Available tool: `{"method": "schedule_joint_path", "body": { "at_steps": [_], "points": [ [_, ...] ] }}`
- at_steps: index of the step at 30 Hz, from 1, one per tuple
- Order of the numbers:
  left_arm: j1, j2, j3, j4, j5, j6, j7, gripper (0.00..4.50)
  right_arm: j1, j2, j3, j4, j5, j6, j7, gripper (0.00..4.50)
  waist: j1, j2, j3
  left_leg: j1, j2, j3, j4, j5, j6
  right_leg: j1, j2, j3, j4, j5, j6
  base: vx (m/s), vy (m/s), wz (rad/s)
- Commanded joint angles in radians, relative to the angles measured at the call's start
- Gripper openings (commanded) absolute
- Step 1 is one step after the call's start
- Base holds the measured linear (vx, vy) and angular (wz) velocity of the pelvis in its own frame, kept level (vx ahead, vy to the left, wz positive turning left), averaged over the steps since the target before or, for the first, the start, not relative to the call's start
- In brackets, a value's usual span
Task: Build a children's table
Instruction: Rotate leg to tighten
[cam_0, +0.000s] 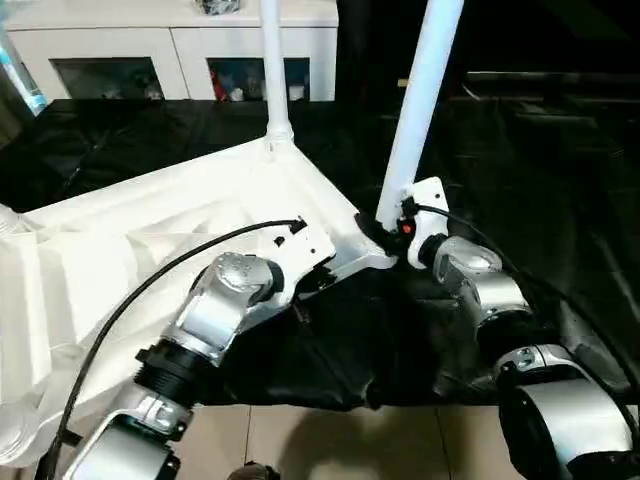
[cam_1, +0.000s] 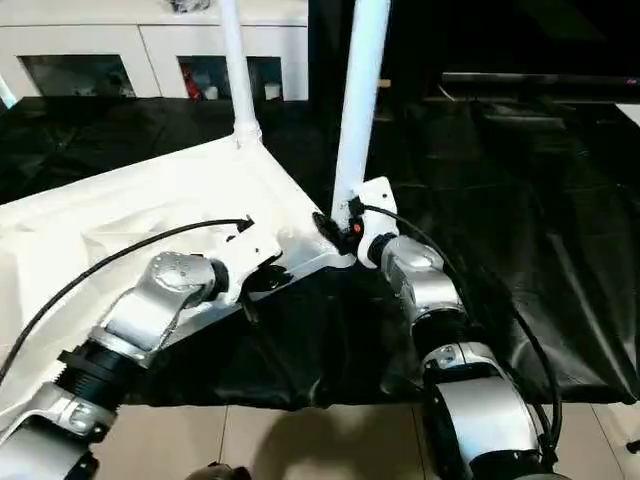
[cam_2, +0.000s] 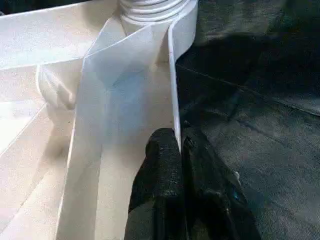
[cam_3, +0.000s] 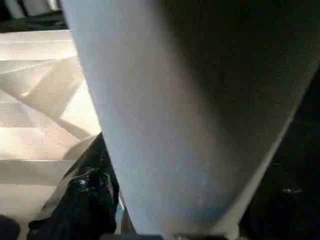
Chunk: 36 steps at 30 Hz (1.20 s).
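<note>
Pinching the thin side wall of the tabletop (cam_2: 125, 100), the left gripper (cam_2: 180, 150) has its fingers clamped together on it. The right gripper (cam_0: 385, 235) is at the base of the near leg (cam_0: 420, 90); whether its fingers grip it I cannot tell. Beyond them, another leg (cam_0: 272, 70) already stands in its socket. If the near leg is loose, it may tip out.

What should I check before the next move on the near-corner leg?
1. Left gripper clamped on the tabletop rim: ok.
2. Far leg upright in its corner socket: ok.
3. Near leg in line with its socket: not ok, it tilts compared with the far leg.
4. Near leg's end fully down in the socket: cannot tell, the right gripper hides it.
5. Right gripper's hold on the near leg: cannot tell.
</note>
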Motion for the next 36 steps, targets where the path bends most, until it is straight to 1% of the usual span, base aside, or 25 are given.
{"method": "schedule_joint_path", "body": {
  "at_steps": [1,2,3,5,6,7,8,9,10,11,12,13,15,16,18,19,20,21,22,24,27,28,30,31,36],
  "points": [
    [-0.002,-0.003,-0.033,-0.048,-0.042,-0.066,-0.077,0.00,0.018,0.020,0.051,-0.007,-0.012,0.005,0.081,3.52,0.007,-0.001,-0.068,0.019,0.055,-0.021,-0.040,-0.067,0.105,0.049,-0.084,0.037,-0.042,0.237,-0.279,0.000,0.000,0.00],
    [-0.002,0.003,-0.033,-0.045,-0.043,-0.080,-0.086,0.00,0.021,0.015,0.056,-0.015,-0.016,-0.002,0.092,3.52,0.008,0.001,-0.069,0.020,0.057,-0.020,-0.039,-0.064,0.110,0.048,-0.084,0.036,-0.040,0.246,-0.281,0.000,0.000,0.00],
    [-0.001,0.010,-0.032,-0.042,-0.048,-0.091,-0.102,0.00,0.028,0.008,0.061,-0.035,-0.010,-0.002,0.123,3.60,0.009,0.000,-0.067,0.021,0.059,-0.019,-0.039,-0.075,0.113,0.047,-0.084,0.035,-0.042,0.235,-0.283,0.000,0.000,0.00],
    [-0.003,0.034,-0.038,-0.032,-0.054,-0.123,-0.140,0.00,0.044,-0.013,0.074,-0.081,0.000,0.002,0.187,3.60,0.015,0.004,-0.068,0.022,0.060,-0.020,-0.036,-0.077,0.115,0.045,-0.083,0.033,-0.041,0.224,-0.280,0.000,0.000,0.00],
    [-0.004,0.044,-0.041,-0.029,-0.055,-0.139,-0.154,0.00,0.051,-0.021,0.079,-0.097,0.003,0.004,0.209,3.60,0.016,0.004,-0.067,0.021,0.062,-0.019,-0.038,-0.086,0.111,0.043,-0.082,0.033,-0.042,0.208,-0.279,0.000,0.000,0.00],
    [-0.004,0.064,-0.043,-0.023,-0.060,-0.157,-0.186,0.00,0.075,-0.050,0.098,-0.149,0.014,0.015,0.285,3.60,0.020,0.005,-0.068,0.022,0.063,-0.020,-0.037,-0.096,0.106,0.044,-0.081,0.032,-0.041,0.191,-0.276,0.000,0.000,0.00],
    [-0.004,0.064,-0.043,-0.023,-0.060,-0.157,-0.186,0.00,0.076,-0.051,0.099,-0.150,0.014,0.015,0.286,3.60,0.021,0.004,-0.065,0.022,0.063,-0.020,-0.038,-0.100,0.105,0.044,-0.080,0.032,-0.043,0.185,-0.272,0.000,0.000,0.00],
    [-0.009,0.091,-0.043,-0.008,-0.073,-0.193,-0.236,0.00,0.105,-0.087,0.122,-0.200,0.024,0.036,0.376,3.60,0.023,0.004,-0.066,0.022,0.063,-0.019,-0.037,-0.104,0.103,0.043,-0.081,0.033,-0.042,0.181,-0.273,0.000,0.000,0.00],
    [-0.009,0.093,-0.043,-0.006,-0.075,-0.196,-0.240,0.00,0.107,-0.090,0.125,-0.204,0.024,0.037,0.383,3.60,0.030,0.003,-0.067,0.023,0.062,-0.019,-0.036,-0.107,0.099,0.044,-0.081,0.033,-0.042,0.172,-0.267,0.000,0.000,0.00],
    [-0.013,0.108,-0.043,0.004,-0.083,-0.218,-0.268,0.00,0.120,-0.110,0.134,-0.224,0.023,0.047,0.430,3.60,0.031,0.005,-0.067,0.024,0.063,-0.018,-0.037,-0.111,0.098,0.041,-0.081,0.033,-0.043,0.169,-0.268,0.000,0.000,0.00],
    [-0.016,0.114,-0.041,0.009,-0.089,-0.231,-0.284,0.00,0.128,-0.120,0.138,-0.235,0.024,0.055,0.458,3.60,0.034,0.004,-0.066,0.023,0.063,-0.019,-0.036,-0.114,0.097,0.041,-0.082,0.034,-0.043,0.165,-0.266,0.000,0.000,0.00],
    [-0.018,0.120,-0.040,0.014,-0.095,-0.238,-0.300,0.00,0.137,-0.134,0.144,-0.251,0.027,0.067,0.489,3.60,0.036,0.000,-0.066,0.023,0.063,-0.018,-0.037,-0.121,0.093,0.041,-0.081,0.034,-0.043,0.153,-0.268,0.000,0.000,0.00],
    [-0.019,0.124,-0.039,0.018,-0.099,-0.244,-0.312,0.00,0.146,-0.144,0.148,-0.266,0.029,0.077,0.511,3.60,0.042,0.002,-0.064,0.023,0.065,-0.019,-0.038,-0.133,0.085,0.039,-0.084,0.034,-0.043,0.122,-0.266,0.000,0.000,0.00],
    [-0.022,0.133,-0.039,0.026,-0.102,-0.259,-0.334,0.00,0.159,-0.162,0.159,-0.290,0.031,0.092,0.545,3.60,0.042,0.002,-0.064,0.024,0.065,-0.019,-0.039,-0.140,0.081,0.038,-0.085,0.035,-0.045,0.110,-0.267,0.000,0.000,0.00],
    [-0.028,0.153,-0.044,0.048,-0.106,-0.292,-0.380,0.00,0.185,-0.203,0.189,-0.338,0.036,0.123,0.621,3.60,0.051,0.001,-0.063,0.025,0.064,-0.019,-0.038,-0.152,0.072,0.039,-0.086,0.037,-0.047,0.073,-0.256,0.000,0.000,0.00],
    [-0.030,0.160,-0.049,0.058,-0.105,-0.306,-0.400,0.00,0.196,-0.219,0.205,-0.360,0.039,0.137,0.654,3.60,0.054,0.001,-0.062,0.025,0.065,-0.019,-0.039,-0.158,0.071,0.036,-0.085,0.037,-0.049,0.060,-0.252,0.000,0.000,0.00],
    [-0.030,0.161,-0.049,0.058,-0.105,-0.307,-0.401,0.00,0.196,-0.220,0.206,-0.361,0.039,0.138,0.657,3.60,0.053,0.001,-0.061,0.024,0.065,-0.020,-0.040,-0.163,0.068,0.037,-0.085,0.037,-0.048,0.052,-0.253,0.000,0.000,0.00],
    [-0.031,0.163,-0.051,0.060,-0.105,-0.310,-0.407,0.00,0.200,-0.226,0.212,-0.369,0.040,0.144,0.669,3.45,0.055,0.002,-0.061,0.026,0.067,-0.020,-0.041,-0.176,0.061,0.034,-0.086,0.038,-0.050,0.033,-0.251,0.000,0.000,0.00],
    [-0.032,0.166,-0.053,0.065,-0.109,-0.316,-0.420,0.00,0.205,-0.233,0.220,-0.379,0.038,0.151,0.685,3.35,0.055,0.002,-0.060,0.026,0.068,-0.020,-0.043,-0.188,0.054,0.034,-0.087,0.038,-0.051,0.015,-0.252,0.000,0.000,0.00],
    [-0.034,0.171,-0.057,0.075,-0.111,-0.328,-0.435,0.00,0.212,-0.243,0.234,-0.390,0.029,0.157,0.707,3.35,0.055,0.002,-0.060,0.027,0.068,-0.021,-0.044,-0.203,0.042,0.033,-0.087,0.038,-0.052,-0.009,-0.253,0.000,0.000,0.00],
    [-0.039,0.175,-0.060,0.089,-0.106,-0.342,-0.448,0.00,0.218,-0.249,0.248,-0.396,0.012,0.155,0.721,3.03,0.056,0.001,-0.061,0.027,0.067,-0.021,-0.043,-0.200,0.038,0.033,-0.087,0.038,-0.050,0.004,-0.254,0.000,0.000,0.00],
    [-0.043,0.176,-0.059,0.099,-0.102,-0.349,-0.451,0.00,0.220,-0.245,0.248,-0.398,0.010,0.158,0.720,2.91,0.056,0.002,-0.063,0.026,0.066,-0.021,-0.042,-0.182,0.043,0.034,-0.088,0.038,-0.046,0.031,-0.256,0.000,0.000,0.00],
    [-0.046,0.176,-0.058,0.106,-0.102,-0.355,-0.455,0.00,0.222,-0.246,0.249,-0.405,0.012,0.164,0.720,2.84,0.056,0.000,-0.064,0.025,0.065,-0.020,-0.039,-0.168,0.050,0.035,-0.089,0.037,-0.045,0.053,-0.260,0.000,0.000,0.00],
    [-0.053,0.175,-0.056,0.124,-0.100,-0.368,-0.461,0.00,0.230,-0.246,0.255,-0.423,0.016,0.179,0.721,2.78,0.058,0.002,-0.064,0.024,0.063,-0.021,-0.038,-0.160,0.055,0.035,-0.087,0.037,-0.045,0.056,-0.258,0.000,0.000,0.00],
    [-0.061,0.166,-0.045,0.154,-0.099,-0.372,-0.449,0.00,0.248,-0.237,0.252,-0.438,0.022,0.192,0.706,2.71,0.061,0.002,-0.066,0.025,0.066,-0.021,-0.037,-0.160,0.056,0.035,-0.089,0.036,-0.044,0.062,-0.259,0.000,0.000,0.00]
  ]
}}
